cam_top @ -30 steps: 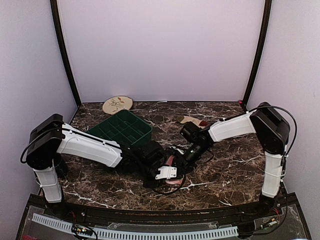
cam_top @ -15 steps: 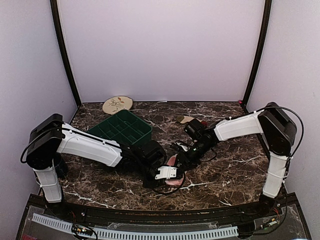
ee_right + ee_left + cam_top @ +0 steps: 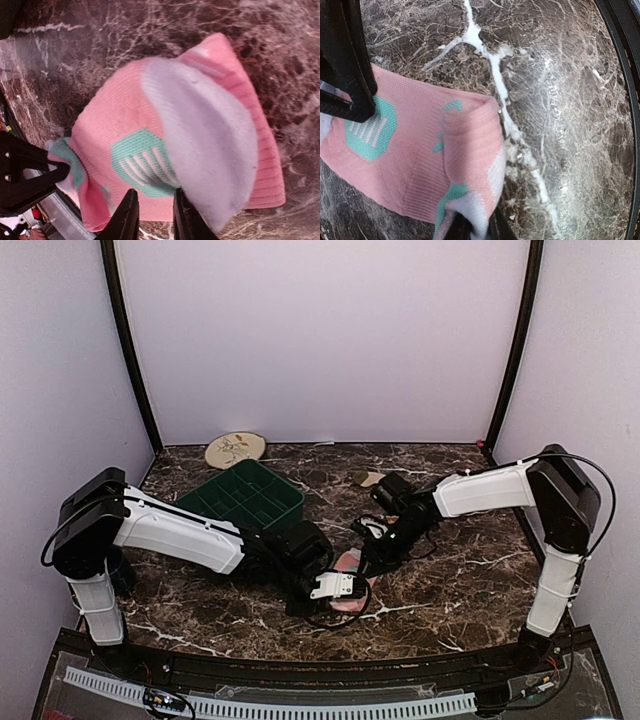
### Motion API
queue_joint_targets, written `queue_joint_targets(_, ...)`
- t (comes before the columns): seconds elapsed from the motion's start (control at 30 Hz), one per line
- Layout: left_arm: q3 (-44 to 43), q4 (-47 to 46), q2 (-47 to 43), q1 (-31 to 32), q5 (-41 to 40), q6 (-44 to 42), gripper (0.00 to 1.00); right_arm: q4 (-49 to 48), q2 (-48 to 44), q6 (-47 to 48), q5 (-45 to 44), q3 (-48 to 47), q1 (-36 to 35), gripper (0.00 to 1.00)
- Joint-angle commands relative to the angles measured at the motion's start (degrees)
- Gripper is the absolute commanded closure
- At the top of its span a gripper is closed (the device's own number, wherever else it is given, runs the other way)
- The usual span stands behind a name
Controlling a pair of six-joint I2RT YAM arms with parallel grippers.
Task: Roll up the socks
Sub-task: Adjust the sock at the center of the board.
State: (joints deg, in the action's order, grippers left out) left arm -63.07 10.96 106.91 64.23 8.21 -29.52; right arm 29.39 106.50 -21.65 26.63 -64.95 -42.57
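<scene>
The pink sock (image 3: 415,145) with mint-green spots lies partly folded on the marble table, near the front middle in the top view (image 3: 349,563). My left gripper (image 3: 472,231) is shut on its white and mint end, low over the table (image 3: 335,587). My right gripper (image 3: 156,220) hovers over the same sock (image 3: 150,125) with its jaws a narrow gap apart and only flat fabric showing between them; it sits just right of the left gripper (image 3: 372,543). The tan sock (image 3: 366,478) peeks out behind the right forearm, mostly hidden.
A dark green compartment tray (image 3: 240,498) stands at the left middle, close behind the left arm. A round patterned plate (image 3: 235,449) lies at the back left. Black cables trail on the table by both grippers.
My right gripper has drawn back and to the right, away from the left gripper, and its jaws have narrowed. More of the pink sock shows. The left arm has held still.
</scene>
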Motion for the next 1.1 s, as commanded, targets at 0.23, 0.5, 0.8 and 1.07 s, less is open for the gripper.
queue_joint_targets(0.23,0.99,4.56,0.22,0.11,-2.01,1.30,0.80,5.90,1.71,2.49,-7.91,-3.49,0.25,0.82)
queue_joint_targets(0.5,0.17,4.77,0.83,0.11,-1.75,1.74,0.78,7.80,5.52,5.38,-8.52,-5.84,-0.49,0.84)
queue_joint_targets(0.8,-1.38,5.43,1.37,0.11,-0.45,1.83,0.76,8.93,9.34,7.36,-8.22,-9.05,-1.28,0.85)
queue_joint_targets(1.07,-2.10,5.56,1.55,0.19,-0.92,1.83,0.75,10.19,12.39,8.40,-7.84,-13.18,-2.62,0.85)
